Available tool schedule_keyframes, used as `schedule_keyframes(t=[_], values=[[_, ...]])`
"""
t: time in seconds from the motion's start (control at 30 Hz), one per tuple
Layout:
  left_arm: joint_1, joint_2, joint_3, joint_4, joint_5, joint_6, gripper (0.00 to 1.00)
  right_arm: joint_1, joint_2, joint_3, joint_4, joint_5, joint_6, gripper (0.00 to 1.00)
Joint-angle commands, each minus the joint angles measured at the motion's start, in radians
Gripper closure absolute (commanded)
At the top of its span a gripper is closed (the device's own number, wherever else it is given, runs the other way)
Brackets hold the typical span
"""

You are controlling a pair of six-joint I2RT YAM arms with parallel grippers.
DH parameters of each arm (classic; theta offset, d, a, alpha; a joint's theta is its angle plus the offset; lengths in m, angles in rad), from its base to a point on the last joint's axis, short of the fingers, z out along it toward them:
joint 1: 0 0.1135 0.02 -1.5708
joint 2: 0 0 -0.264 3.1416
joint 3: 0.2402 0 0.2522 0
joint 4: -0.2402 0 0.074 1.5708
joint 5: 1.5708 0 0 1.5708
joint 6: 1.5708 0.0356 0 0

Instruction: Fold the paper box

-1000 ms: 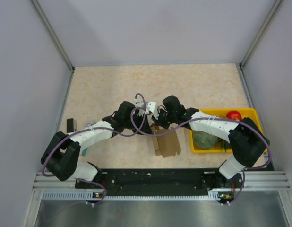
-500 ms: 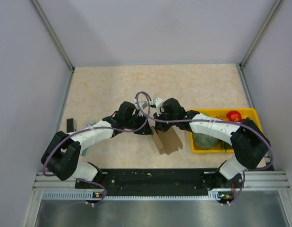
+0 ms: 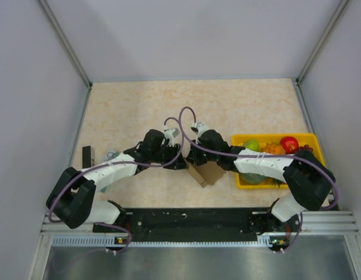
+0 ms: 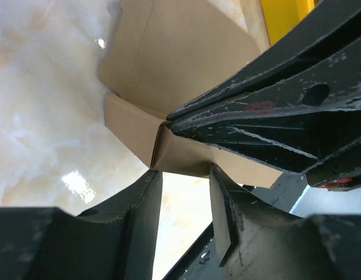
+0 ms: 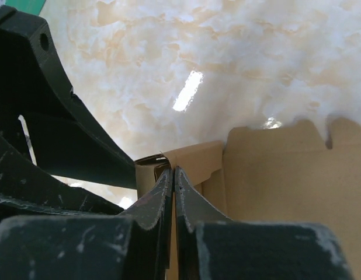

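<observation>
Your paper box [image 3: 207, 173] lies on the table [image 3: 128, 111] close beside the yellow tray [image 3: 312, 138], on the tray's side toward the left arm, with a strip of bare table between the two. It is partly shaped: a short wall stands up from the flat brown panel and meets a folded corner at the end farthest from the tray.

Your right gripper [image 5: 172, 175] reaches out over the tray's near corner to that far end. Its jaws are pressed together, pinching a thin cardboard flap at the folded corner.

Your left gripper [image 4: 184, 170] sits one step farther from the tray and faces the same corner. Its jaws stand spread with bare table showing between them and nothing held. The corner ends right at their tips, and from the wrist view you cannot tell whether one finger [image 4: 139, 216] touches the cardboard.

Inside the tray you can see a red fruit [image 3: 289, 142], a green one [image 3: 252, 144] and something orange [image 3: 274, 149].
</observation>
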Motion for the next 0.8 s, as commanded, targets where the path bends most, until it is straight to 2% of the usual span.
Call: schedule_keyframes(t=[0.0, 0.03, 0.2, 0.3, 0.4, 0.5, 0.57, 0.67, 0.77], values=[[-0.005, -0.066, -0.059, 0.054, -0.05, -0.031, 0.55, 0.088, 0.005, -0.061, -0.035, 0.1, 0.11, 1.0], [-0.005, -0.097, -0.082, 0.057, -0.056, -0.034, 0.5, 0.102, 0.0, -0.066, -0.031, 0.137, 0.12, 1.0], [0.004, -0.236, -0.159, 0.083, -0.071, -0.066, 0.35, 0.154, -0.017, -0.08, -0.032, 0.266, 0.13, 1.0], [0.016, -0.304, -0.199, 0.063, -0.087, -0.103, 0.32, 0.183, -0.019, -0.1, -0.012, 0.314, 0.134, 1.0], [0.042, -0.439, -0.238, 0.003, -0.097, -0.15, 0.3, 0.2, -0.026, -0.112, 0.002, 0.352, 0.131, 1.0], [0.088, -0.517, -0.272, -0.046, -0.148, -0.233, 0.34, 0.211, -0.026, -0.123, 0.022, 0.369, 0.128, 1.0], [0.149, -0.525, -0.275, -0.085, -0.139, -0.278, 0.35, 0.22, -0.026, -0.124, 0.026, 0.377, 0.127, 1.0], [0.237, -0.458, -0.257, -0.084, -0.105, -0.313, 0.25, 0.231, -0.029, -0.133, 0.045, 0.386, 0.125, 1.0], [0.271, -0.282, -0.193, -0.026, 0.016, -0.318, 0.15, 0.242, -0.032, -0.133, 0.052, 0.392, 0.131, 1.0]])
